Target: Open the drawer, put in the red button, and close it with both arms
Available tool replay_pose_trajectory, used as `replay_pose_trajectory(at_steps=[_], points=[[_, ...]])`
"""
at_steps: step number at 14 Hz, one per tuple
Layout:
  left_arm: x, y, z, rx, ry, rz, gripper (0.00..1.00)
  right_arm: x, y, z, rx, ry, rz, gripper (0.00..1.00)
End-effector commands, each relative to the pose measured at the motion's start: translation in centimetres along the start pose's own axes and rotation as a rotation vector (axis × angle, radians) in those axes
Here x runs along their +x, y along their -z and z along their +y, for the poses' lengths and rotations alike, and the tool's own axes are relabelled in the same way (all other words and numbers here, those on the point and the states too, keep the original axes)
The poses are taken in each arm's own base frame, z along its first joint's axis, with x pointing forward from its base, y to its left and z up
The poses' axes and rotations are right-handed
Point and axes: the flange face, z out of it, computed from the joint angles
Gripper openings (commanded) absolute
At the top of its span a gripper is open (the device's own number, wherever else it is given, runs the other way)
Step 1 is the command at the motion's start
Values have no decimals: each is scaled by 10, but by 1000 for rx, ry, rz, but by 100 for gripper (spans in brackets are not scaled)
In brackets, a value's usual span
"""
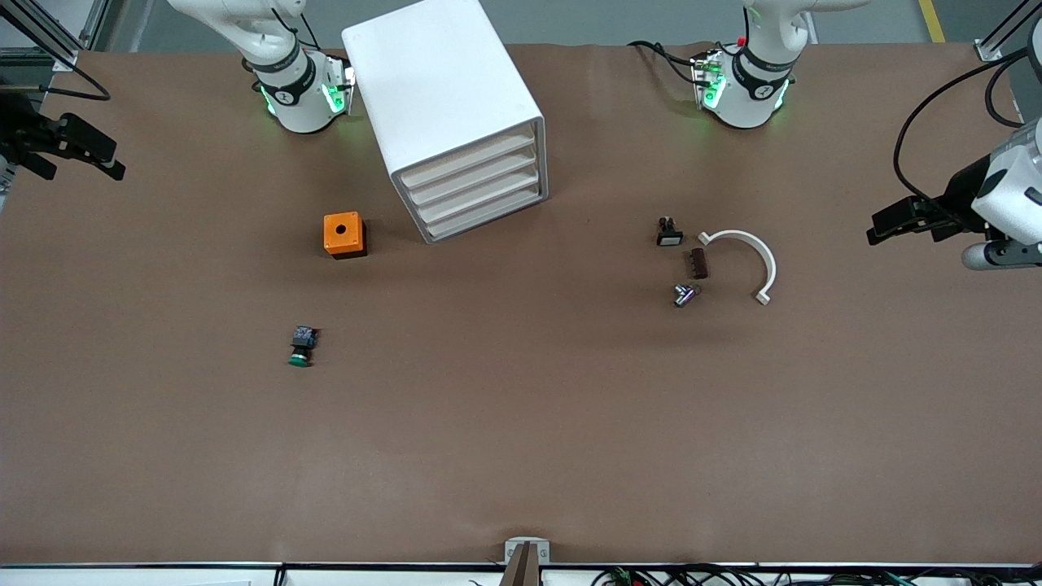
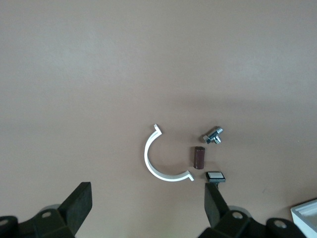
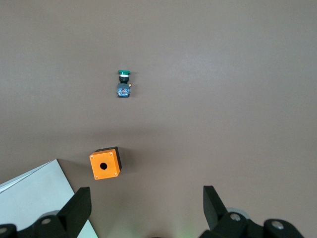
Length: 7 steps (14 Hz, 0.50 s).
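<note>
nothing begun: the drawer cabinet (image 1: 444, 98), upper middle of the front view, is shut. left gripper (image 2: 147, 201) and right gripper (image 3: 146, 203) wait at the table's side edges, fingers wide apart and empty. no red button shows, only a green-capped button (image 1: 301, 347). next: pull a drawer.

No readable text in any view

The round marks on the black joint bands of the two arm bases (image 1: 285, 95) (image 1: 761, 92), near 12 o'clock on the table in the front view, are too small to make out; nothing else carries legible lettering, labels, brands or numbers.
</note>
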Motion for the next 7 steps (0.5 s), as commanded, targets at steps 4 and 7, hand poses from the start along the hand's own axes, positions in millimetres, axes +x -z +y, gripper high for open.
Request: replay_pose_trajectory(at_steps=[4, 7], points=[[-4, 41, 4, 21, -11, 70, 100, -7, 2, 2, -10, 5, 10, 100], [-8, 50, 7, 7, -9, 54, 100, -7, 3, 1, -10, -2, 16, 100]])
